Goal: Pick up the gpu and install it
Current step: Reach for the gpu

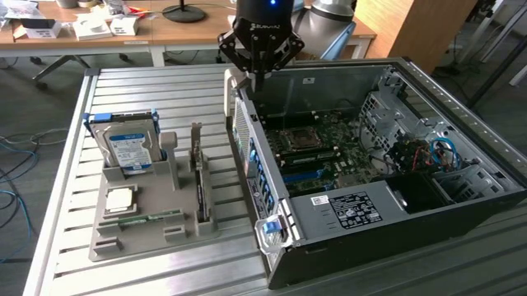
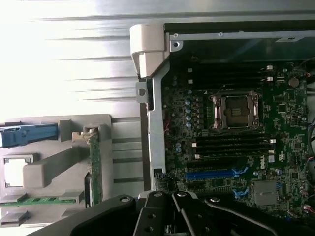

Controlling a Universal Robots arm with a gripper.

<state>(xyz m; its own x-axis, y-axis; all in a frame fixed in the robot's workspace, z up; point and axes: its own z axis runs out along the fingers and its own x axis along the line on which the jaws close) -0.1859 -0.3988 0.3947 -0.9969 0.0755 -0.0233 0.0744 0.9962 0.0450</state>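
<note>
The counter (image 1: 157, 86) is bare ribbed metal with a dull sheen. The tray (image 1: 140, 237) is matt grey plastic. The gpu (image 1: 201, 191) looks dark and matt. The drive (image 1: 128, 145) is shiny metal with a paper label. The case (image 1: 411, 246) is black-painted metal and the tool (image 1: 253, 83) matt black.

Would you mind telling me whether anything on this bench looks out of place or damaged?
Nothing stands out. The gpu and hard drive stand upright in the grey holder, and the open computer case lies flat, nothing spilled.

Even room light; the table (image 2: 69, 54) glares white
</note>
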